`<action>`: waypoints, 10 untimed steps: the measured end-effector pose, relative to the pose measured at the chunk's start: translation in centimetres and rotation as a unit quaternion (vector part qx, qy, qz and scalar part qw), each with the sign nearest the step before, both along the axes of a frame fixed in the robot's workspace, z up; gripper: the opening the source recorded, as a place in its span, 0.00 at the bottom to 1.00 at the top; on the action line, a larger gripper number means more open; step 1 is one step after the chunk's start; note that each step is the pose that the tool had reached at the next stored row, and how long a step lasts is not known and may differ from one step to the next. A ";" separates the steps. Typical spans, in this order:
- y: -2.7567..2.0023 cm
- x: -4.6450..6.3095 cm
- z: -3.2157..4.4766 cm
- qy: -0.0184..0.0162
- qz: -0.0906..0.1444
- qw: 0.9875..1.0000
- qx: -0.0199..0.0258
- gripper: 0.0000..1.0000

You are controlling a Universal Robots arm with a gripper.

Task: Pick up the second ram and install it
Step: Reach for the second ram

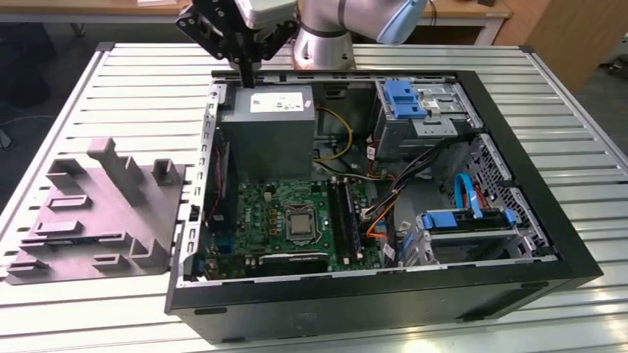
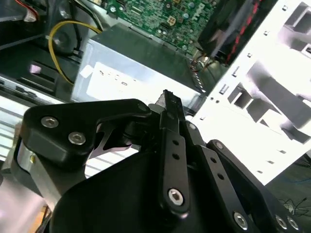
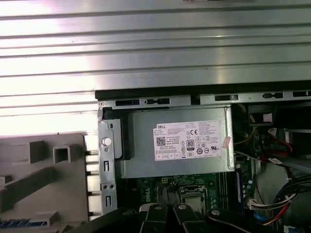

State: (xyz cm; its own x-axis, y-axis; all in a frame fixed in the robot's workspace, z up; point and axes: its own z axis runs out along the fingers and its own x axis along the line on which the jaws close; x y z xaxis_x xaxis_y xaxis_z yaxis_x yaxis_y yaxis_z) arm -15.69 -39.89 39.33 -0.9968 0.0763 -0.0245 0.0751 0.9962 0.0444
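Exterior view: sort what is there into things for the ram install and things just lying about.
For the job:
- gripper, shut, above the power supply at the case's back edge
- motherboard
- memory slots, long and dark, on that board

Lying about:
- purple-grey tray beside the case
- blue drive bracket
- slatted table

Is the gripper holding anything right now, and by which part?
Nothing visibly held: the gripper is shut, tips together, above the power supply.
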 end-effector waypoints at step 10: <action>0.00 -3.4 -0.01 0.000 0.000 1.000 0.000 0.10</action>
